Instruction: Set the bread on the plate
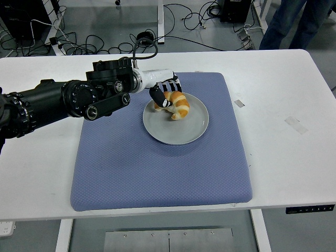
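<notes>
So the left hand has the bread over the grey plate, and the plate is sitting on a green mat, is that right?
Not quite: the mat is blue, not green, as the head view shows. The rest holds: the left hand has the bread over the grey plate, and the plate sits on that mat.

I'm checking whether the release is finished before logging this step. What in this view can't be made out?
- Head view: whether the left robot hand grips or merely touches the croissant; its fingers overlap the pastry's left end.
- Whether the croissant rests fully on the plate; the underside is hidden.
- Right arm: outside the frame.
- Person at top right: cut off by the top edge, only legs show.
- Small tape marks on the table: too small to identify.
</notes>
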{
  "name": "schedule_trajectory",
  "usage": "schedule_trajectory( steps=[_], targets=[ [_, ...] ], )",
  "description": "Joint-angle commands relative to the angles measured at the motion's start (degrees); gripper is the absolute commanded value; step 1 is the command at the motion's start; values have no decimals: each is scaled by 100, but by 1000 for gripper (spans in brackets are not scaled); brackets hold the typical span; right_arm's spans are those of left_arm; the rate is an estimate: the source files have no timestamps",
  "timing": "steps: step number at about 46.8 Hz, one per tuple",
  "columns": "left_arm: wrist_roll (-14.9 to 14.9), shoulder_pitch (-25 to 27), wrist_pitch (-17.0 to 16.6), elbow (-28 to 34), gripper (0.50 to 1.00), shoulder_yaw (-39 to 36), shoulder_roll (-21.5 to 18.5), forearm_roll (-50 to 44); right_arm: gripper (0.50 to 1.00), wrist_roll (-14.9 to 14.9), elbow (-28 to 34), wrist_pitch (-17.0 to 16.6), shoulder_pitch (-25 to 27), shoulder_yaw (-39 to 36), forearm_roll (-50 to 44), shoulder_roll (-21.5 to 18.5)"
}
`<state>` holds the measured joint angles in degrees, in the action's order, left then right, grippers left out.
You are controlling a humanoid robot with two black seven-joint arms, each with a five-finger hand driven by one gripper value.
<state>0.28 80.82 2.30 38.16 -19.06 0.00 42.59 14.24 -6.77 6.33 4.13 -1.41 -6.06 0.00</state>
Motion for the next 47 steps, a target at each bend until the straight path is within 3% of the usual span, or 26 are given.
schedule_trajectory(
  steps=[1,21,31,40,43,47],
  targets=[
    [-10,-22,-19,-1,500,7,0,3,1000,0,0,0,0,0,0,0],
    [-19,-31,-19,-1,500,33,0,-67,1000,0,0,0,0,0,0,0],
    [42,-101,51,-1,799,16,0,-111,1000,0,0,0,0,0,0,0],
    [69,-93,227,-1,886,77,0,-129,1000,0,0,0,0,0,0,0],
    [104,-49,244,-1,976,130,0,-225,1000,0,0,0,0,0,0,0],
    [113,92,271,-1,978,183,0,-339,1000,0,0,0,0,0,0,0]
  ],
)
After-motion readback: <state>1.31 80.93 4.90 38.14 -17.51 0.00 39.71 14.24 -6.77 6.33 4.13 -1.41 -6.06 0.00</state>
